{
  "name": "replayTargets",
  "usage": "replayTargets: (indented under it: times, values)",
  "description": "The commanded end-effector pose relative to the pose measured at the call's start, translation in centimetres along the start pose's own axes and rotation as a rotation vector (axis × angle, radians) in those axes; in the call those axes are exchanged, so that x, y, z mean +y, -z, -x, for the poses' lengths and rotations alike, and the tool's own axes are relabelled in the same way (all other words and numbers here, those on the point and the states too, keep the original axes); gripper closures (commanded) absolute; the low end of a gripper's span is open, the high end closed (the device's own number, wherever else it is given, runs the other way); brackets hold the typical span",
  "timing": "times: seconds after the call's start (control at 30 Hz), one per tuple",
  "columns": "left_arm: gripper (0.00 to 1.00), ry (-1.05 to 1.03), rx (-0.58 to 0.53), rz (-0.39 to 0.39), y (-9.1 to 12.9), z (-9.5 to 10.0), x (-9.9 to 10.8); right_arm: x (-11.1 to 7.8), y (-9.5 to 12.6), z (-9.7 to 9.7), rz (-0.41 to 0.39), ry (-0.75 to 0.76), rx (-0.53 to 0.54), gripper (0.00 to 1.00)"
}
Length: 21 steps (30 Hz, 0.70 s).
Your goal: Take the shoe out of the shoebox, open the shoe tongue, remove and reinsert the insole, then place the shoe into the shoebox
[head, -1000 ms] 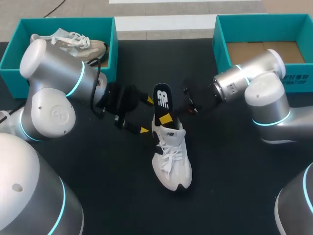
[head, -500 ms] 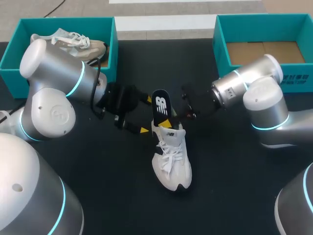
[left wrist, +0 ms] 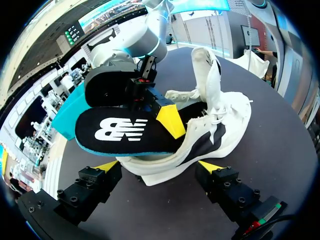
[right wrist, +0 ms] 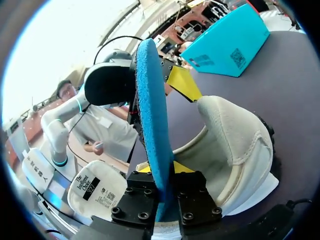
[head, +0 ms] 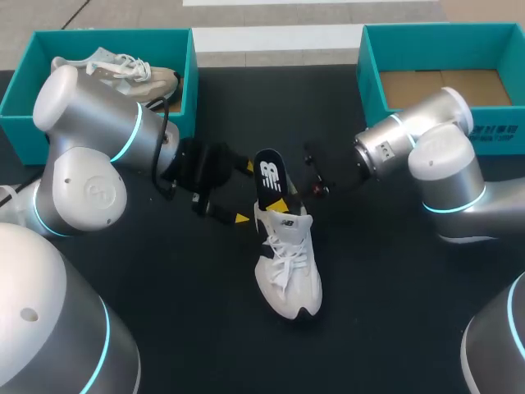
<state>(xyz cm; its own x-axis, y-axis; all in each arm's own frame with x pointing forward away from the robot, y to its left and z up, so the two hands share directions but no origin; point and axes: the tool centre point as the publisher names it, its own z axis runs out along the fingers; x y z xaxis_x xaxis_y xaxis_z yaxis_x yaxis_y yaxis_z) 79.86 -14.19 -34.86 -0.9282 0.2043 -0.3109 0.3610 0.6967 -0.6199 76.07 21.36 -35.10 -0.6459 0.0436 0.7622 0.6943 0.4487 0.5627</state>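
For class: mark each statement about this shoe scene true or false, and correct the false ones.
1. The insole lies flat inside the sneaker. False: the insole sticks up out of the white sneaker, gripped between the fingers of the right gripper.
2. The sneaker rests on the black table, outside both boxes. True.
3. The right shoebox holds a shoe. False: the right shoebox shows only a bare cardboard base. The other shoe is in the left shoebox.
4. The left gripper is open, its fingers spread by the sneaker's heel end. True.
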Motion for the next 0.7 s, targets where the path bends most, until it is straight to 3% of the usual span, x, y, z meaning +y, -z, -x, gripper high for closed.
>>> replayTargets:
  times: [0.03, 0.7]
  values:
    - [0.0, 0.0, 0.0, 0.003, -0.1, 0.0, -0.1, 0.1, -0.2, 0.1, 0.004, 0.003, -0.008, 0.78]
    - [0.0, 0.0, 0.0, 0.003, -0.1, 0.0, -0.1, 1.1, 1.3, -0.1, 0.005, 0.041, -0.052, 0.76]
